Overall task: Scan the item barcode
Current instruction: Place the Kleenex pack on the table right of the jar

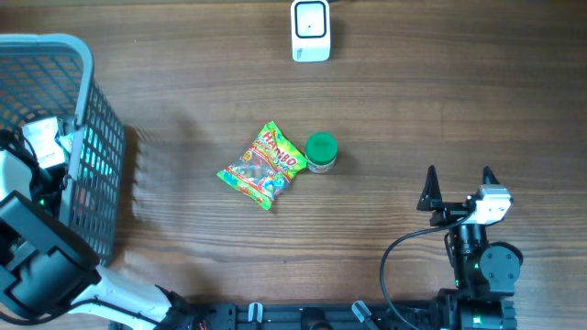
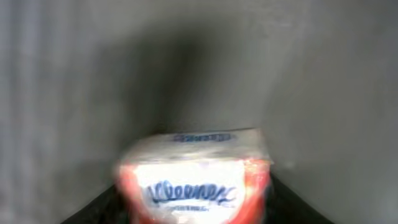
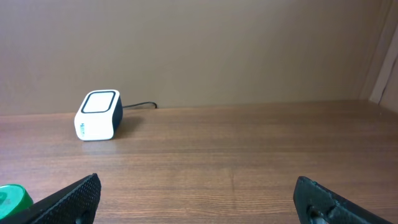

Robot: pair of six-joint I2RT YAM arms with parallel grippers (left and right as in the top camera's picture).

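Two claws, one pack to scan

One grey plastic mesh basket (image 1: 99,156) on the left holds the left claw (image 2: 196,214), reaching in for one red-and-white tissue pack (image 2: 196,180); I cannot tell if it grips. One bright candy bag (image 1: 263,165), one white box scanner (image 1: 310,30) far off and one small green-lidded jar (image 1: 321,151) wait. The right claw (image 1: 459,183) rests near, wide open, out of the way.

- A tissue pack (image 2: 196,180), white with blue lettering and a red-orange border, is sitting at lower centre, blurred.
- The left tool (image 2: 196,214) is showing only as dark fingers (image 2: 96,210) flanking the pack at both lower corners; contact is not discernible.
- Plain grey walls (image 2: 323,74) are surrounding the pack.
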